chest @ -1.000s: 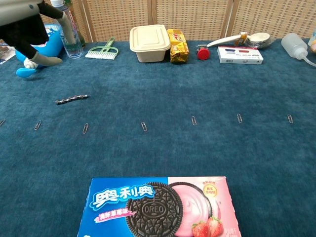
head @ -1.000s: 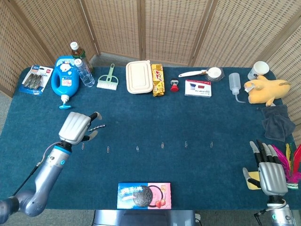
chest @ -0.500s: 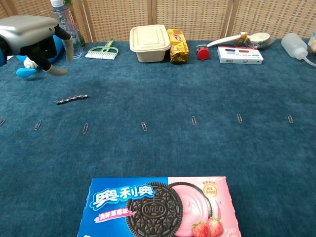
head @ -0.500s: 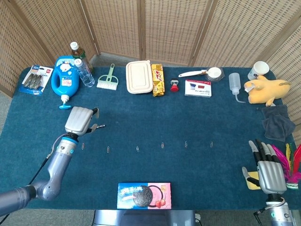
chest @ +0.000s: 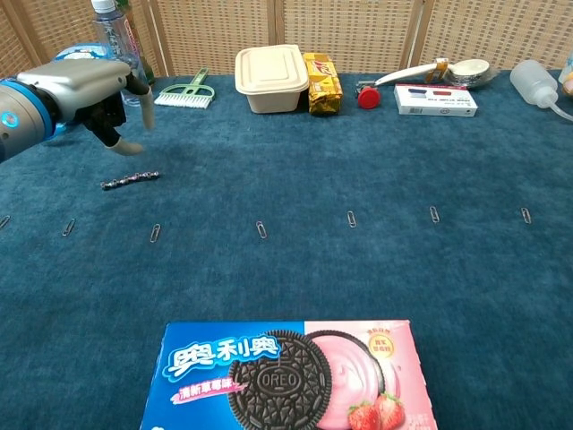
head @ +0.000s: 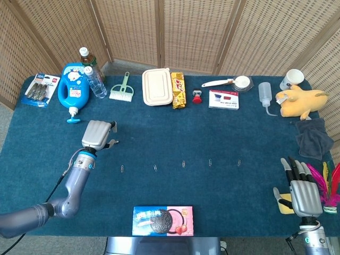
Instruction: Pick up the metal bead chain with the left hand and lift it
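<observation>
The metal bead chain (chest: 131, 180) lies flat on the blue cloth at the left, a short dark string of beads. In the head view only its right tip (head: 113, 142) shows past my left hand (head: 97, 134). In the chest view my left hand (chest: 89, 90) hovers above and just behind the chain, palm down, fingers hanging apart and holding nothing. It is not touching the chain. My right hand (head: 303, 191) hovers at the table's near right edge, fingers stretched out and empty.
A row of paper clips (chest: 260, 229) runs across the cloth in front of the chain. An Oreo box (chest: 286, 376) lies at the near edge. Bottles (head: 93, 77), a blue jug (head: 73, 88), a brush (chest: 185, 90) and a lidded container (chest: 271, 78) line the back.
My left hand has moved right and turned, so that it now hangs over the chain. The chain and my right hand have stayed put.
</observation>
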Controlling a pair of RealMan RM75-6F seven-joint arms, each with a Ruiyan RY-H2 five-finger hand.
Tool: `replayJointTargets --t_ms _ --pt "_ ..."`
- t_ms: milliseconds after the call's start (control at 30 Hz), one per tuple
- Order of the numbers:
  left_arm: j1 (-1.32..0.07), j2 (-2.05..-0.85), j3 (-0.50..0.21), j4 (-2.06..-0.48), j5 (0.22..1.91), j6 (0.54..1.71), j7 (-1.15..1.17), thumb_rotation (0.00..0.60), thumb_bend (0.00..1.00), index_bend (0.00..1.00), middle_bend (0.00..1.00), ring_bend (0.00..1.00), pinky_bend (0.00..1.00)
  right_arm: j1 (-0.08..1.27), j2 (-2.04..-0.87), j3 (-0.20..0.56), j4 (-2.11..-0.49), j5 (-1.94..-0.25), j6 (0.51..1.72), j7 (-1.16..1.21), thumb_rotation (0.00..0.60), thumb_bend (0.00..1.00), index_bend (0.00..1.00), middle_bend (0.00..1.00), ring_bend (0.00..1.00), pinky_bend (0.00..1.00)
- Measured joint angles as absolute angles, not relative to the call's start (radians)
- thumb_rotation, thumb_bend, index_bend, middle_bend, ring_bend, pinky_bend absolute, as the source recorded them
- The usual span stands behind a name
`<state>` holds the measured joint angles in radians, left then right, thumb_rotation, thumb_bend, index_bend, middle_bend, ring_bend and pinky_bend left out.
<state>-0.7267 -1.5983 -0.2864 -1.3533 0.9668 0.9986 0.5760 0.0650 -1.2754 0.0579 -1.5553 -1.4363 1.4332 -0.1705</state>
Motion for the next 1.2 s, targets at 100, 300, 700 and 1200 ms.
replayJointTargets --t_ms 100,300,700,1200 --pt "-0.741 -1.615 -0.282 -1.324 0.946 0.978 0.575 0.6 0.51 0.44 1.0 1.0 1.0 0.065 -1.277 0.058 -1.556 -1.434 1.434 -0.173 0.493 0.4 0.0 0.02 0.0 0.09" --pt "-0.762 -1.642 -0.274 -1.285 0.916 0.957 0.574 0.6 0.61 0.48 1.0 1.0 1.0 0.065 -1.279 0.058 -1.556 -1.429 1.431 -0.177 0.493 0.4 0.0 0.02 0.0 0.09" --pt "-0.776 -1.659 -0.263 -1.255 0.89 0.946 0.554 0.6 0.64 0.48 1.0 1.0 1.0 0.062 -1.281 0.058 -1.555 -1.418 1.43 -0.175 0.493 0.4 0.0 0.02 0.0 0.09" --pt "-0.783 -1.675 -0.236 -1.235 0.853 0.922 0.551 0.6 0.64 0.46 1.0 1.0 1.0 0.058 -1.281 0.056 -1.555 -1.416 1.434 -0.17 0.493 0.4 0.0 0.02 0.0 0.09"
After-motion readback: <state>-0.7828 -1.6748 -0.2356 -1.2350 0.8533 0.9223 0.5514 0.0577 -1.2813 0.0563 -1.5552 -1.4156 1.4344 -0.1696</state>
